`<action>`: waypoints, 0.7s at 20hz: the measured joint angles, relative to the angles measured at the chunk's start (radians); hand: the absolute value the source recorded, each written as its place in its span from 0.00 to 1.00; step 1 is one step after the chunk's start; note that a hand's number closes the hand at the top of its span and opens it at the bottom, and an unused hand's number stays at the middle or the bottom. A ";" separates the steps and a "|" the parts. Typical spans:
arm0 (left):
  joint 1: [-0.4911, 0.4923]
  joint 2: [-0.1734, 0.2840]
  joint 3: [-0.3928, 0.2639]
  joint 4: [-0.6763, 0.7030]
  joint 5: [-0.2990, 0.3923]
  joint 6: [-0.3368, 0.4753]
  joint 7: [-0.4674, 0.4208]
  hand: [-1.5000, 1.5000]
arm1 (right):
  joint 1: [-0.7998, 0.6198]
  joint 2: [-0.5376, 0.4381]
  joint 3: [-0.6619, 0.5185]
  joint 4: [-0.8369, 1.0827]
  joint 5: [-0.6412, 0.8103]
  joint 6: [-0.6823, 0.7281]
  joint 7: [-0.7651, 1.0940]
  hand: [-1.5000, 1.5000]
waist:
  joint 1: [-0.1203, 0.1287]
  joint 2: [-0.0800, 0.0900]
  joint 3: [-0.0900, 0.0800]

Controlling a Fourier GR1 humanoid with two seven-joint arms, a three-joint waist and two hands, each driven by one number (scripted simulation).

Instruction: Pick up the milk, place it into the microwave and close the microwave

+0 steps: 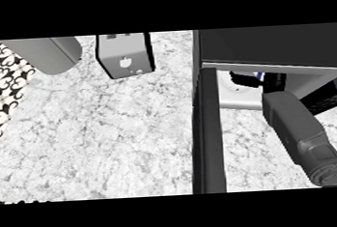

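The microwave [268,42] stands at the upper right, its door [206,133] swung open and seen edge-on as a dark upright bar. Just inside the opening I see part of the white milk carton [242,80] with a blue mark. My right forearm reaches up from the lower right into the opening. My right hand [271,82] is right beside the carton and mostly hidden under the microwave's top. Whether it holds the carton does not show. Of my left hand only the black fingertips show, at the bottom left edge.
A grey box with black sides [126,55] stands on the marble counter [108,138] at the top middle. A rounded grey object [47,54] lies at the top left. A black-and-white patterned strip [2,90] runs along the left edge.
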State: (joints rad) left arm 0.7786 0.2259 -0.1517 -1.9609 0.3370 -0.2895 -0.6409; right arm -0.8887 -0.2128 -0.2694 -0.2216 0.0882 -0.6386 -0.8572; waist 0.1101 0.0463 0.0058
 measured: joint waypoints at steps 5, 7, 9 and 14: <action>-0.013 0.006 0.000 0.010 -0.005 -0.008 0.002 0.00 | -0.024 -0.008 -0.015 0.013 0.014 -0.121 0.006 1.00 | 0.010 0.005 0.000; -0.018 0.012 0.005 0.018 -0.002 -0.014 0.002 0.00 | -0.029 -0.008 -0.021 0.018 0.019 -0.154 0.008 1.00 | 0.015 0.007 0.000; -0.022 0.013 0.008 0.022 0.002 -0.017 0.004 0.00 | -0.038 -0.014 -0.028 0.021 0.020 -0.173 0.010 1.00 | 0.017 0.008 0.000; -0.037 0.014 0.009 0.027 -0.001 -0.018 0.005 0.00 | -0.030 -0.038 -0.013 0.086 0.063 -0.275 0.070 0.00 | 0.031 0.017 -0.012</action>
State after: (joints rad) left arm 0.7412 0.2399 -0.1424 -1.9341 0.3357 -0.3073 -0.6358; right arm -0.9189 -0.2506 -0.2820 -0.1352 0.1512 -0.9133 -0.7876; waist 0.1414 0.0635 -0.0058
